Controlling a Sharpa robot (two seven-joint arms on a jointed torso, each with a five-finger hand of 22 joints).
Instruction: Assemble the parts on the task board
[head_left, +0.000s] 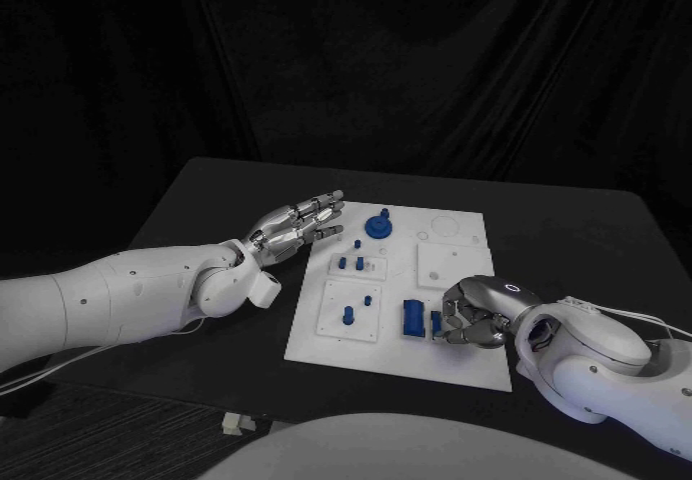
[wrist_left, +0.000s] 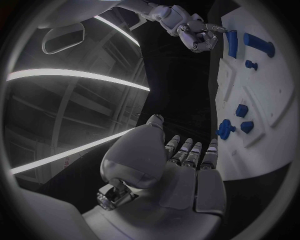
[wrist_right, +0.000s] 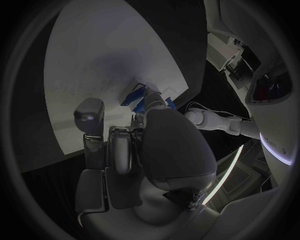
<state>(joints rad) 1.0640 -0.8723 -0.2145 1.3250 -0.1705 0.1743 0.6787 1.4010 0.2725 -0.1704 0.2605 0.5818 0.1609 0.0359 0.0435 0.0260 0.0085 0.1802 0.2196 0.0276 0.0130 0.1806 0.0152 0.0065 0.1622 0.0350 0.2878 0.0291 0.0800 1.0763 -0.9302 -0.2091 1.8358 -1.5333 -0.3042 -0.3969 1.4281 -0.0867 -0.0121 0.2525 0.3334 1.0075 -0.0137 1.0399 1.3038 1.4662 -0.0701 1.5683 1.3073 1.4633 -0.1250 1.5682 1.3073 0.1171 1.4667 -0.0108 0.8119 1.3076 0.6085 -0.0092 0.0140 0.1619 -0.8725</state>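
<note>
The white task board (head_left: 459, 370) is seen lying in the middle of the black worktop (head_left: 216, 190). Small blue parts are spread over it: a round knobbed part (head_left: 378, 225) near the far edge, short pegs (head_left: 349, 264) on a raised plate, further pegs (head_left: 348, 318) on a nearer plate, and a long blue block (head_left: 413, 318) near the front.

The left hand (head_left: 296, 228) is held above the worktop just beside the board's far left edge; its fingers (wrist_left: 187, 150) are extended and apart, and nothing is grasped.

The right hand (head_left: 469, 318) is set over the board's near right part, just beside the long block. Its fingers (head_left: 450, 330) are curled downward around a small blue part (wrist_right: 139, 96); whether that part is actually gripped cannot be told.
</note>
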